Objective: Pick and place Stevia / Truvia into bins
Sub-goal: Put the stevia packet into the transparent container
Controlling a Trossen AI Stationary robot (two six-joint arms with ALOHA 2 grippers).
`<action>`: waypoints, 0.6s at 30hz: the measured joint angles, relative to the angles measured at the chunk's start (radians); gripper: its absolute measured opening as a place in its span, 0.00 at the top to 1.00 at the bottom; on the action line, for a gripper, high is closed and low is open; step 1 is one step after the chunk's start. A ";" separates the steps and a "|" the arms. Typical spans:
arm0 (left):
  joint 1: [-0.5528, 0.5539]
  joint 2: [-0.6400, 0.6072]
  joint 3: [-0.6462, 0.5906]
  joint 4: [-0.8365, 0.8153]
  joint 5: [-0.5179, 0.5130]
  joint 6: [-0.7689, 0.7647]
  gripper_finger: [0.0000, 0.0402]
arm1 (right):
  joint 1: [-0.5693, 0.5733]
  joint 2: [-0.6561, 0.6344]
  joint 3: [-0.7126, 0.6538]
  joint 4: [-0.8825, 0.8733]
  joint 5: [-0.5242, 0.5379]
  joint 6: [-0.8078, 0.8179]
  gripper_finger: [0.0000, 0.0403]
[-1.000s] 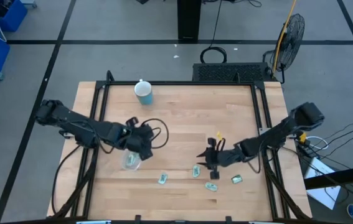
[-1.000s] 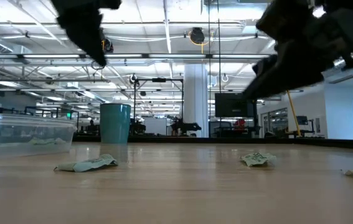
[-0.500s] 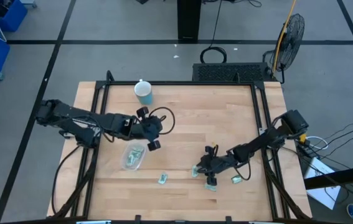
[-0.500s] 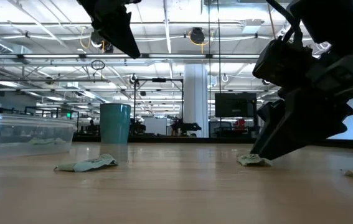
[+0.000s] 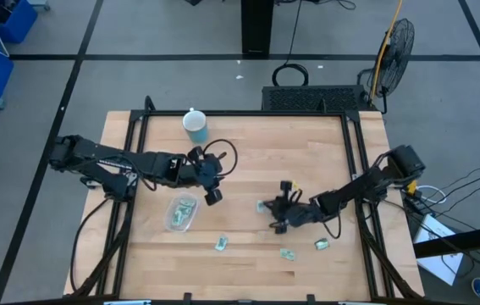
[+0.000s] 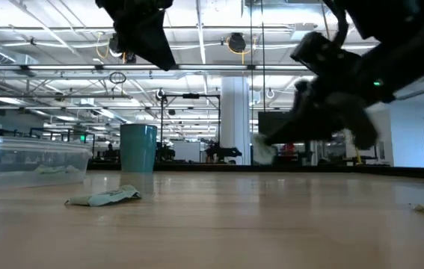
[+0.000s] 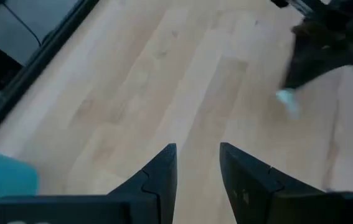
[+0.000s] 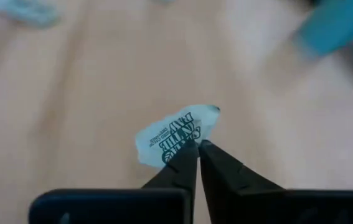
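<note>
right gripper (image 5: 272, 213) is pinching a Stevia packet (image 8: 175, 135) above the table, and the clear tub (image 5: 181, 213) sits well off toward the left arm's side, whose left gripper (image 7: 196, 163) hangs narrowly open.

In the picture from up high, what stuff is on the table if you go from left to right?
Clear tub → blue cup → left gripper → loose packet → held packet → right gripper → packet → packet.

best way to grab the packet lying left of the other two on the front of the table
Come straight down on the packet and pinch across its short width at one end. It lies flat on the table, slightly crumpled in the low view, so a raised edge gives the tool fingers purchase. Nothing crowds it; the clear tub sits apart.
</note>
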 joint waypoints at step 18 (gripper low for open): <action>0.017 0.189 -0.002 0.346 -0.001 0.152 0.61 | -0.133 -0.022 0.001 0.466 0.183 -0.472 0.99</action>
